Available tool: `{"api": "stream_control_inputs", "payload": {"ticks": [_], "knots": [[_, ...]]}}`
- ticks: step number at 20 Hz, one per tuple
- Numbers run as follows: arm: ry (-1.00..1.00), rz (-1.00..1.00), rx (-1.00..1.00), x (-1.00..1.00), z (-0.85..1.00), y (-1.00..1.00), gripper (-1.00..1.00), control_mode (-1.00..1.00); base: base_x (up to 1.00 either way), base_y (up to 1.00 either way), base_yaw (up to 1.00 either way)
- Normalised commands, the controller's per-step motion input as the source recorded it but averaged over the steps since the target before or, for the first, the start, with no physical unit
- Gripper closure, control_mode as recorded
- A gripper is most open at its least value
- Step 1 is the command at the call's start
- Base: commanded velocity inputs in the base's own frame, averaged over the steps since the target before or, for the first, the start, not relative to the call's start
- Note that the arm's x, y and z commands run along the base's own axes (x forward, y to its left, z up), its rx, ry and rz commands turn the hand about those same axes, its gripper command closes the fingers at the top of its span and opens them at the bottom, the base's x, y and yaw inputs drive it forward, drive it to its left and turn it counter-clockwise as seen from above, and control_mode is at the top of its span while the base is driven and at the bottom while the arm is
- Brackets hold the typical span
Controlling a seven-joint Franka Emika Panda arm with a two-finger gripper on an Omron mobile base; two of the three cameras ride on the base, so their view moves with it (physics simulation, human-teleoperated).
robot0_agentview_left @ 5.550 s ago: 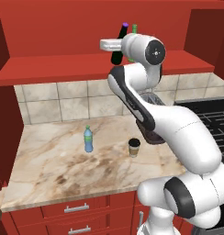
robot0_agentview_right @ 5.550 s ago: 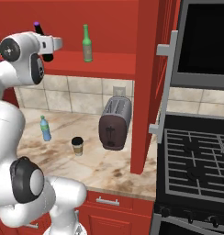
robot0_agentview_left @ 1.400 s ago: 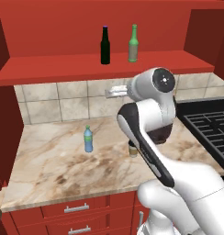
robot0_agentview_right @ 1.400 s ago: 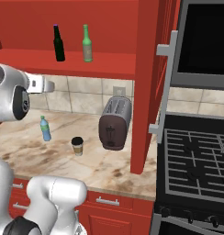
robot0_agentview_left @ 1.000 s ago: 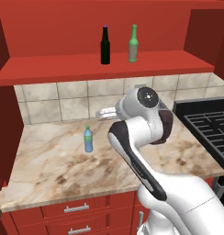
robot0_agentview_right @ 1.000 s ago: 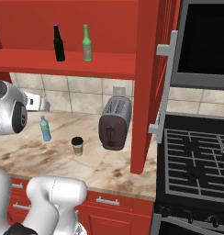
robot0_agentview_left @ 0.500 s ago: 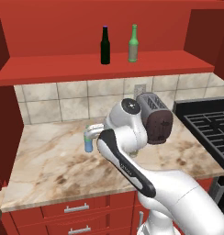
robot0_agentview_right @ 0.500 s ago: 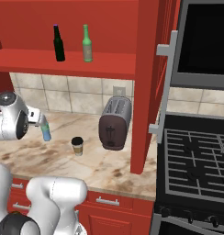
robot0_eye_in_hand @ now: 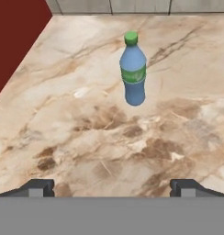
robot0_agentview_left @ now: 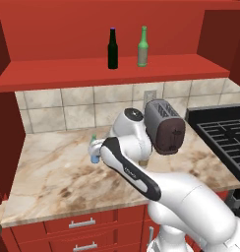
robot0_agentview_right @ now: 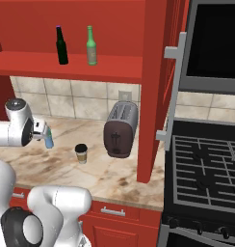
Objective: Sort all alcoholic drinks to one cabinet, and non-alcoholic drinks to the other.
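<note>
Claw is wide open and holds nothing; blue bottle stands upright on counter ahead of it.

Even, bright, diffuse rendered light; no glare. Soft faint shadows darken the frames' upper recess. Edges stay sharp, undistorted, though textures look slightly coarse.

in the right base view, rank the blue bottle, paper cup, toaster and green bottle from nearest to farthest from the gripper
1. blue bottle, on the counter right at the open gripper.
2. paper cup, on the counter to the right, nearer the front edge.
3. toaster, further right, by the red cabinet side.
4. green bottle, up on the shelf.
</note>
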Motion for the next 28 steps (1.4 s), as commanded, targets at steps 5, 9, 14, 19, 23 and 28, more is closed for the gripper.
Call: {"api": "stream_control_inputs", "payload": {"ticks": [5,9,14,19,23,28], "knots": [[0.06,0.02,0.0,0.0,-0.17,0.0,-1.0,-1.0,0.0,0.0,0.0],[0.02,0.01,0.0,0.01,-0.1,0.01,-1.0,-1.0,0.0,0.0,0.0],[0.04,0.0,0.0,0.07,-0.1,0.03,-1.0,-1.0,0.0,0.0,0.0],[0.0,0.0,-0.01,0.2,-0.02,0.0,-1.0,-1.0,0.0,0.0,0.0],[0.0,0.0,-0.04,0.15,0.0,0.0,-1.0,-1.0,0.0,0.0,0.0],[0.0,0.0,-0.08,0.24,0.0,0.0,-1.0,-1.0,0.0,0.0,0.0]]}}
